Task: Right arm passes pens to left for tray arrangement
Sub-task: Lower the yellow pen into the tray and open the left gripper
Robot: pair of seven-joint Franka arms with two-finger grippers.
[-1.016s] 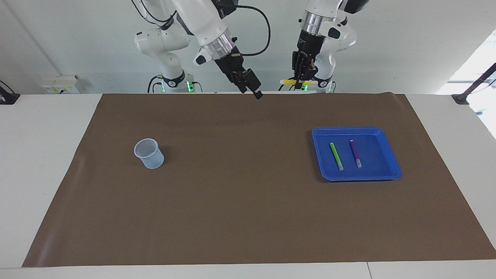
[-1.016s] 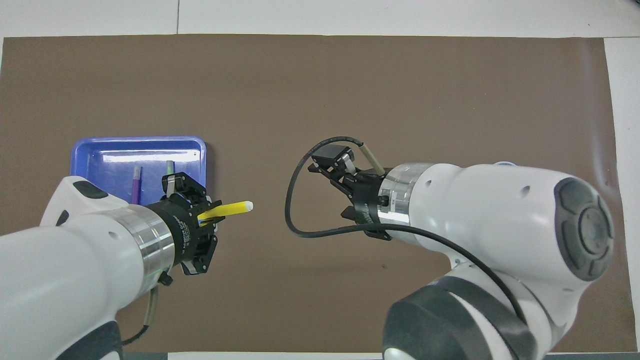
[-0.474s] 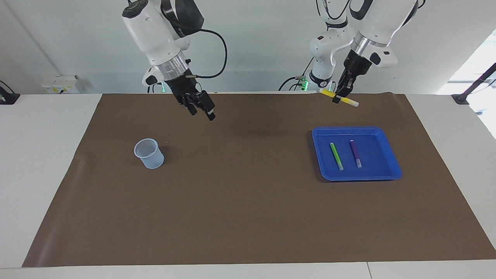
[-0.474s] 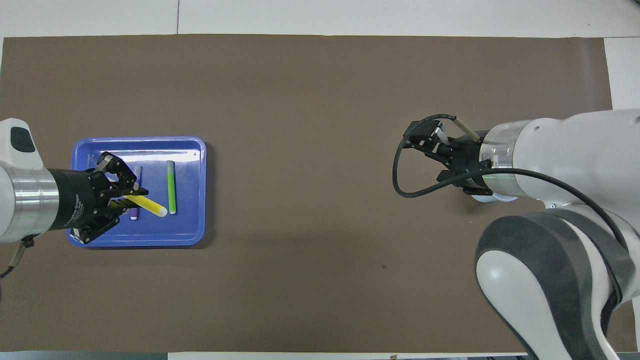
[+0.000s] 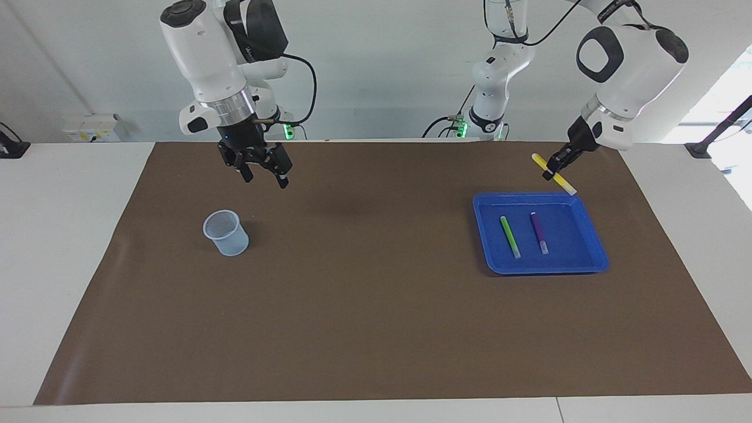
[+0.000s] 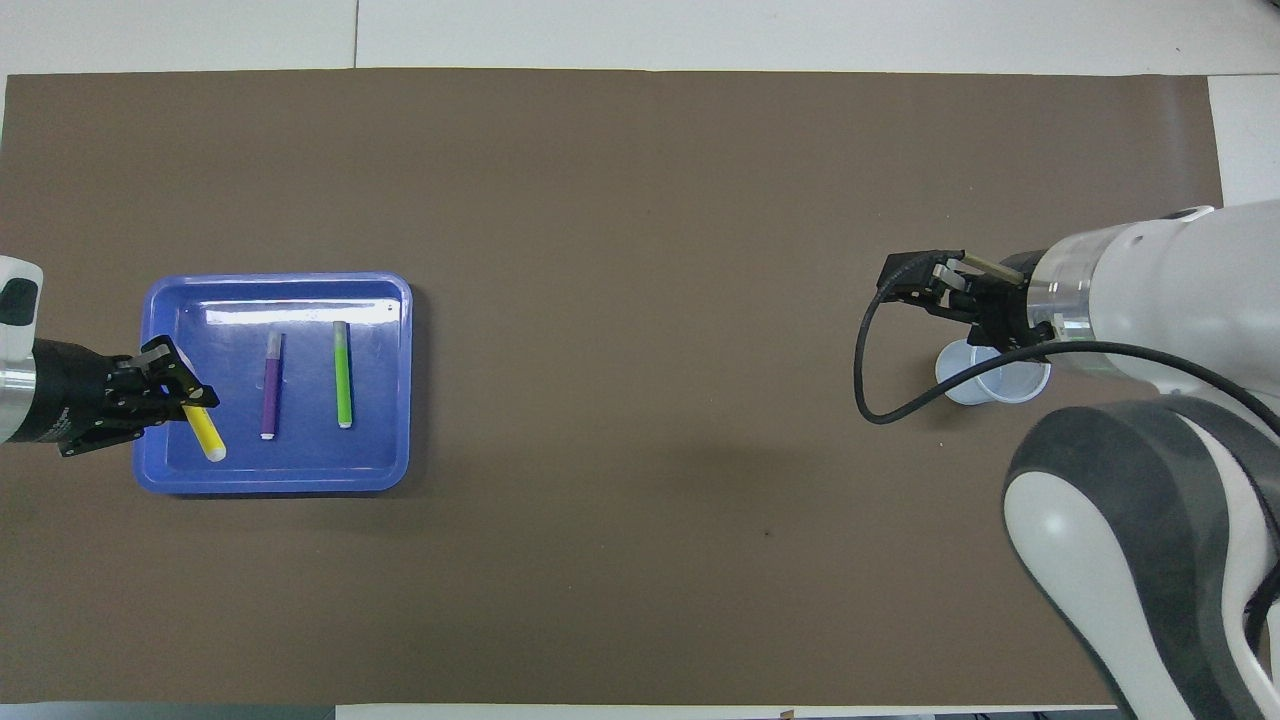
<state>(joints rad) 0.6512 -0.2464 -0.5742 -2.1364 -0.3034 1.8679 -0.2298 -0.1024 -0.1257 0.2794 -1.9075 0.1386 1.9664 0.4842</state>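
The left arm reaches down from its base with the wrist bent, its tool raised in the air and tilted, fingertips pinched shut on the yellow pen, which slants across the tips with an end jutting out each side. The right arm hangs nearly vertical, its tool aloft, pointing down, fingers spread apart and holding nothing.

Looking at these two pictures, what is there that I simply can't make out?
- Overhead view: the cup is partly covered by the right arm and right gripper above it, and its inside is hidden.
- Overhead view: the yellow pen has its upper end hidden inside the left gripper.
- Both views: any print on the pens in the tray is too small to read.
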